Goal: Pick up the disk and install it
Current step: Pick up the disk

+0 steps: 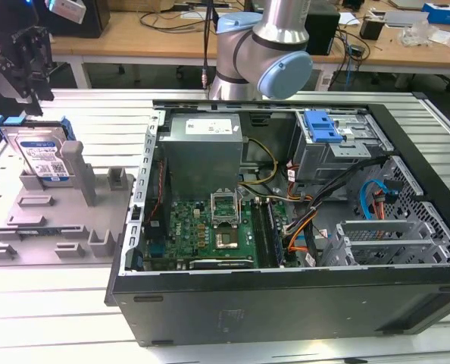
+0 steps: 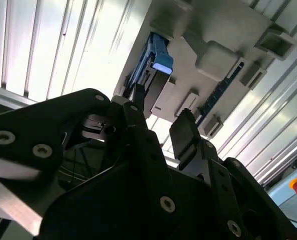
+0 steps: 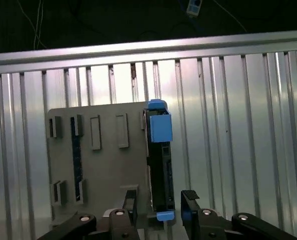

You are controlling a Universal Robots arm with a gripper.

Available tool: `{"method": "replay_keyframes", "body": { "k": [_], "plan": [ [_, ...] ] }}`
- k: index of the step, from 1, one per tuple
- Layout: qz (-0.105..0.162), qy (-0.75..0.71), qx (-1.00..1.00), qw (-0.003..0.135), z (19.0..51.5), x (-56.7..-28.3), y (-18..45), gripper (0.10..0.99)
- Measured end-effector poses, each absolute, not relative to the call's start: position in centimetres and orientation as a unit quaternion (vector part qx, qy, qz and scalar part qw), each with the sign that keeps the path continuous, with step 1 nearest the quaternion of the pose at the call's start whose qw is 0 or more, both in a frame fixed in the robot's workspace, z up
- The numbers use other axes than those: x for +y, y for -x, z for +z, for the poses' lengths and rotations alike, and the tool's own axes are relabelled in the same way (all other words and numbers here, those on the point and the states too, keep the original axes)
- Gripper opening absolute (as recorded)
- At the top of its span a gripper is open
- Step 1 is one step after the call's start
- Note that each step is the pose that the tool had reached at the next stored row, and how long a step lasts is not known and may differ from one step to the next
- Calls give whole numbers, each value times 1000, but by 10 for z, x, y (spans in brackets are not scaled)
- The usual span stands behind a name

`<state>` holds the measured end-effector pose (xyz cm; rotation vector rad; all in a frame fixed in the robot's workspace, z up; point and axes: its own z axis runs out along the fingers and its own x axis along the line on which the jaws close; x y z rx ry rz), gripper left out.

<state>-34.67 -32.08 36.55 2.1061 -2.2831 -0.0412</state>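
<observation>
Blue-framed disk stands on end (long axis upright); fingers spread wide above.

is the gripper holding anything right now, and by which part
Nothing is held. The gripper hangs open above the disk, which stands on edge in the grey holder.

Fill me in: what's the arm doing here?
The arm's black gripper hangs above the flat silver hard drive in its bright blue plastic carrier, jaws open, holding nothing. The drive stands on edge in a grey plastic fixture tray, at the exterior view's left of the open black computer case. Not picked up or installed yet.
</observation>
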Motion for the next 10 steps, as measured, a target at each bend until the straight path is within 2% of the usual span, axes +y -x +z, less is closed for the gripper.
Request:
{"method": "replay_keyframes", "body": {
  "k": [7, 10],
  "plan": [
    [-12, -709, -705, 18, 365, -321, 347, 482],
    [-7, -710, -704, 13, 364, -321, 353, 482]
  ]
}}
